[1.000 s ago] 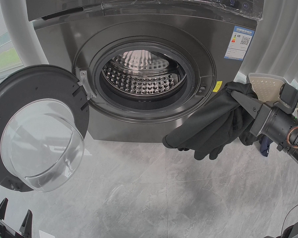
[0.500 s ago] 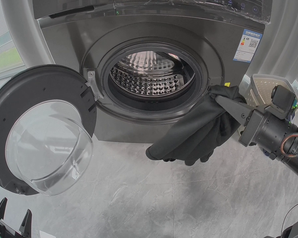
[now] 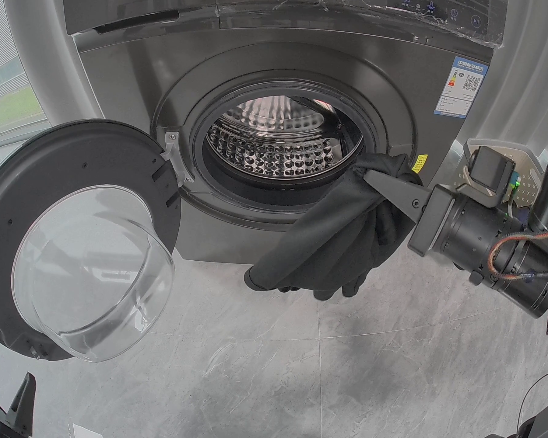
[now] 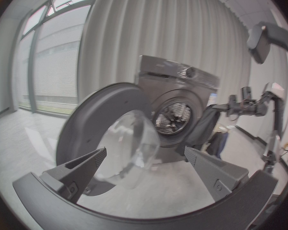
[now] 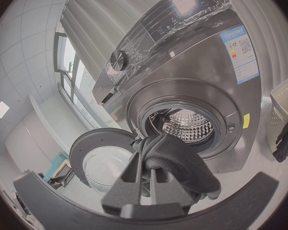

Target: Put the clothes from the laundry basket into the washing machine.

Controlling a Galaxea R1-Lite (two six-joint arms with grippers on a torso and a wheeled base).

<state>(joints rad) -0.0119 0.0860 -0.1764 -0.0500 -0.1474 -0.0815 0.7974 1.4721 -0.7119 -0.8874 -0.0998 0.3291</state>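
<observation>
Left claw (image 4: 144,150) gapes before washing machine (image 4: 177,80); door (image 4: 92,115) wide; right claw (image 4: 218,107) pinches dark garment (image 4: 203,126) at the opening.

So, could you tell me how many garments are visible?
2: a black garment in the right tool by the drum opening, a dark garment draped over the laundry basket; others may be hidden.
</observation>
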